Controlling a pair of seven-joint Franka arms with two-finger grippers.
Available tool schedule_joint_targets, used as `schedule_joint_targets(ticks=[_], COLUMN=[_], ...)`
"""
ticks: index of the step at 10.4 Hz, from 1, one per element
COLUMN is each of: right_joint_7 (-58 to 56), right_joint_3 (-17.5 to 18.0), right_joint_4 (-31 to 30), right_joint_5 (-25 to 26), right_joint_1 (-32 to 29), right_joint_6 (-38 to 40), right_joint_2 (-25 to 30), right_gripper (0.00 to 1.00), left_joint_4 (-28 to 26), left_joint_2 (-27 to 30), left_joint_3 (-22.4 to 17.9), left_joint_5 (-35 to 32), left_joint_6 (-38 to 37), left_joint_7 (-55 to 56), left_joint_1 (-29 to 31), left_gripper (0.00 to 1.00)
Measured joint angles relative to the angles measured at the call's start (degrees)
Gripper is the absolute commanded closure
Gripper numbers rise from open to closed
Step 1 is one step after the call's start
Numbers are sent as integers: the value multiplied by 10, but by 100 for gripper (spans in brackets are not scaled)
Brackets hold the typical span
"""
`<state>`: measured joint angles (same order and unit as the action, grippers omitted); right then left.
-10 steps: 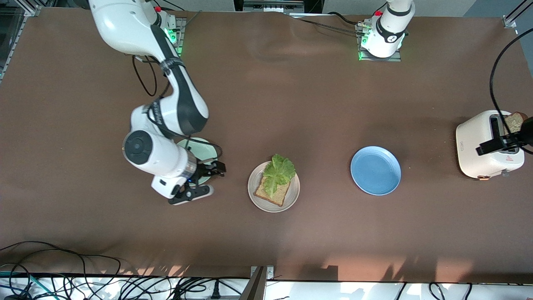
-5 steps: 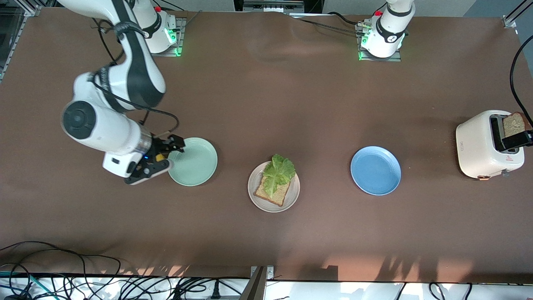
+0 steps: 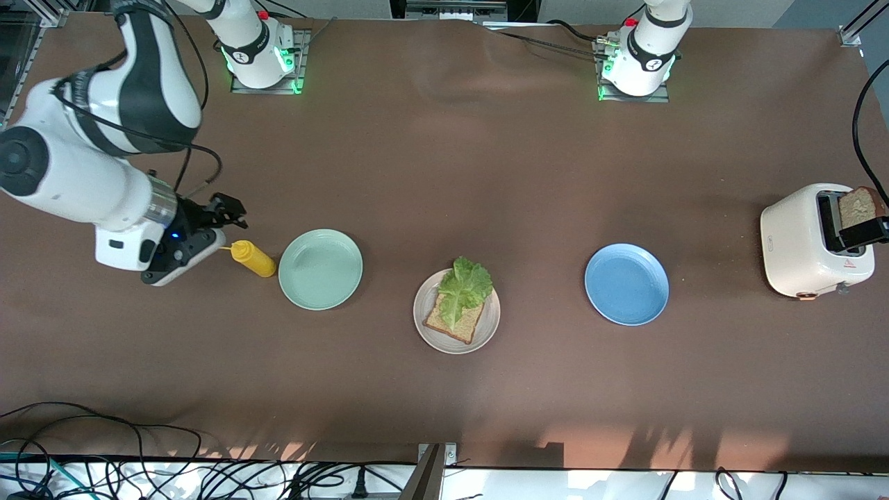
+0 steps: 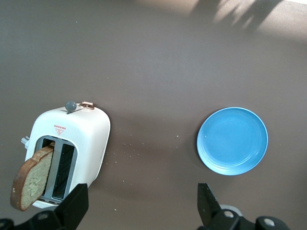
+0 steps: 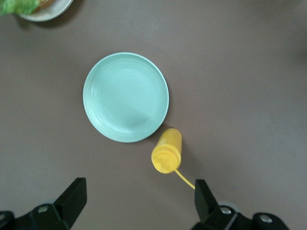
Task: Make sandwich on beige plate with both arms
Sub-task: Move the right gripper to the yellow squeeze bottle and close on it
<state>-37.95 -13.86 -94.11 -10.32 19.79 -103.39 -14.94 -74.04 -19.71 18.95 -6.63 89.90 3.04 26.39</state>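
The beige plate (image 3: 425,326) sat mid-surface, bearing one bread slice (image 3: 455,321) under lettuce (image 3: 467,285). At its three o'clock, the left claw (image 4: 141,211) hovered spread over the toaster (image 3: 799,243), likely about to pinch the top slice (image 3: 856,205). The right claw (image 3: 201,232) was moving up and away, spread, near nine o'clock.

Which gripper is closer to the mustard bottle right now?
Right. The right gripper is open beside the mustard bottle; the left gripper is open over the toaster.

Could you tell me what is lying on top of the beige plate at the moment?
The beige plate carries one bread slice with a lettuce leaf on it; the bread beneath the leaf is hidden.
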Motion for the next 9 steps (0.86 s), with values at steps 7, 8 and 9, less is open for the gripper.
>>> schedule_joint_targets(ticks=[7,8,9], right_joint_7=[-413,-478,-542], right_joint_3=[0,-1,-1], right_joint_4=[-27,-28,-28], right_joint_5=[-122,-154,-188], right_joint_1=[-143,-171,-195], right_joint_6=[14,13,13], right_joint_2=[-43,-69,-98], right_gripper=[0,0,0], left_joint_4=[0,0,0], left_joint_2=[12,13,14], left_joint_3=[2,3,6], left_joint_5=[1,1,1], left_joint_6=[-10,-10,-10], left_joint_7=[0,0,0], left_joint_1=[0,0,-1], left_gripper=[0,0,0])
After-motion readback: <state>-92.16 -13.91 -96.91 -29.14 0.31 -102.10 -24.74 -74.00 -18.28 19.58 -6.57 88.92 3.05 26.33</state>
